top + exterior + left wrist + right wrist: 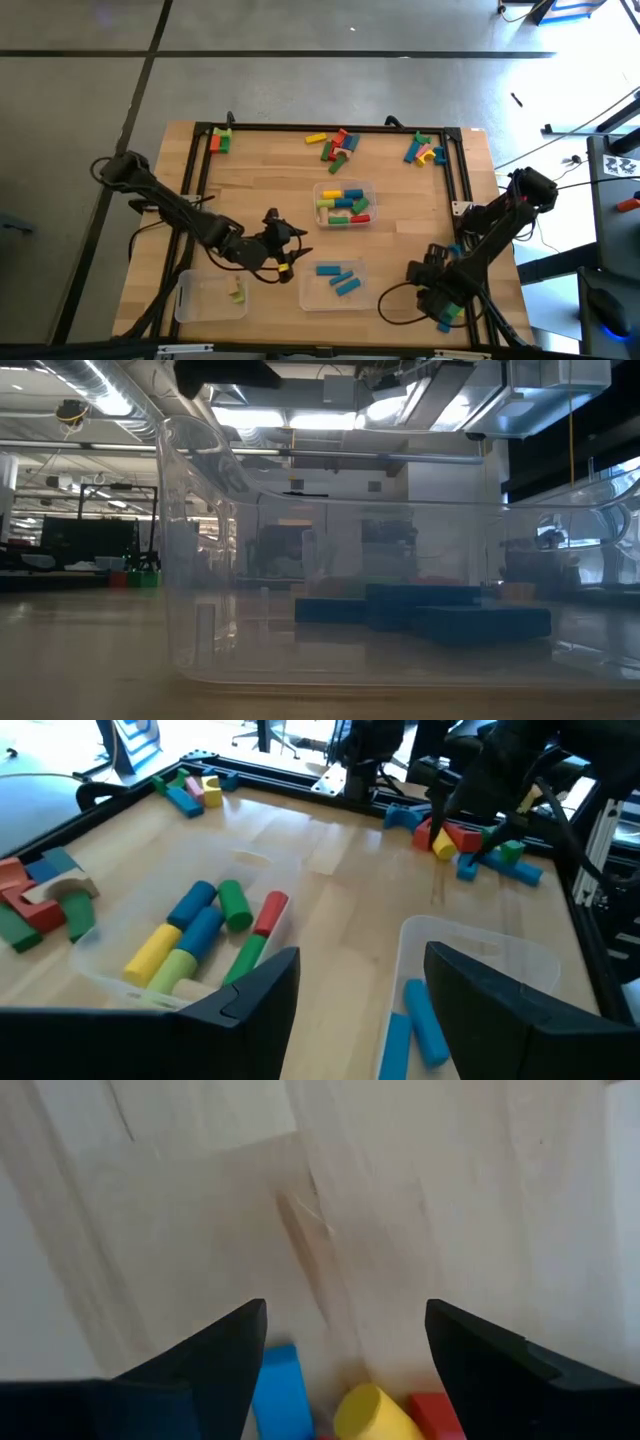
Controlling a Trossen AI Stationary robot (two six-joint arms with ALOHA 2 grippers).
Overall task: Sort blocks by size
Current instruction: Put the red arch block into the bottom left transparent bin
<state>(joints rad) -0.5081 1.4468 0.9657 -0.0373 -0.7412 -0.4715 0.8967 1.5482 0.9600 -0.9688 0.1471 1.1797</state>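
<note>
High view: left gripper [288, 250] hangs high between the near-left tray [190, 310] and the near-centre tray [310, 300]; right gripper [445, 305] sits at the near-right table corner over a small cluster of blocks [450, 315].
Blocks, sorted: 3 blue bars [338, 276] in the near-centre tray, a mixed row in the middle tray [372, 190], 1 pale yellow and 1 light green piece [236, 291] in the near-left tray.
Blocks, loose: piles along the far edge – left [220, 140], centre [338, 145], right [425, 152].
Low view: clear tray wall [200, 560] fills the frame; blue bars [430, 610] lie flat inside. Part of the left gripper shows dark at the top edge.
Left wrist view: left fingers [255, 995] spread apart, nothing between them; the middle tray's cylinders [200, 930] and the blue bars [415, 1020] lie ahead.
Right wrist view: right fingers [225, 1350] wide apart, empty – a blue block [275, 1390], a yellow cylinder [370, 1415] and a red block [435, 1415] lie just below the gap.
Step in hand (judgement): right arm picking from the corner cluster.
Doing it well: centre on 1 block only, straddle its short sides, descend straight; the neighbours touch, so a skewed close could pinch 2.
</note>
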